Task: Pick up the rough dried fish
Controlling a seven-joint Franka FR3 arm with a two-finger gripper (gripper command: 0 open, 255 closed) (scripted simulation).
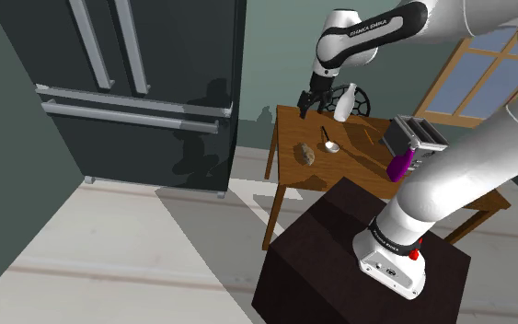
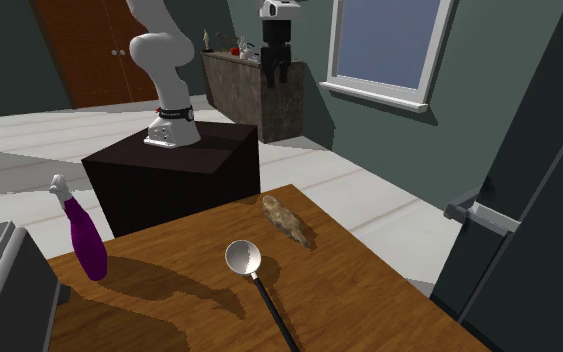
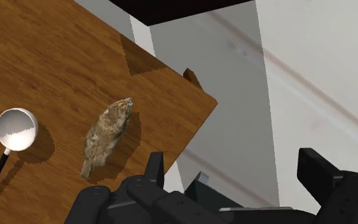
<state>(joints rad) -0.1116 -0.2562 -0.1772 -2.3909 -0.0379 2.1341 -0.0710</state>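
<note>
Gripper [image 3: 234,170] open wide: 2 black fingers [image 3: 154,167] stand well apart with nothing between them, and the gap looks down on pale floor just past the table's corner. Dried fish [image 3: 107,135] lies flat on the wooden table [image 3: 56,57]. It is brown, mottled and rough-looking, its long body points roughly toward the table edge facing the stand, and it sits off to one side of the fingers, untouched. Ladle [image 3: 16,129], with a round silver bowl and dark handle, lies near the fish but apart from it, on the side away from the table edge. Shoulder view: gripper [image 1: 306,107] hangs above the table's far left part, clear of the fish [image 1: 305,153] below it. The fish sits in the table's left part, with the ladle [image 1: 328,141] just to its upper right. Also on the table: 1 white bottle [image 1: 343,103] toward the back, and 1 toaster [image 1: 415,136] and 1 purple spray bottle [image 1: 400,166] toward the right end. A dark fridge [image 1: 137,92] stands left of the table; the stand [image 1: 321,267] is at lower right. Second exterior view: fish [image 2: 287,221] lies near the table edge facing the stand [image 2: 169,180], ladle bowl [image 2: 242,257] near it at lower left, spray bottle [image 2: 87,240] standing well apart at left, gripper [image 2: 275,75] high up.
</note>
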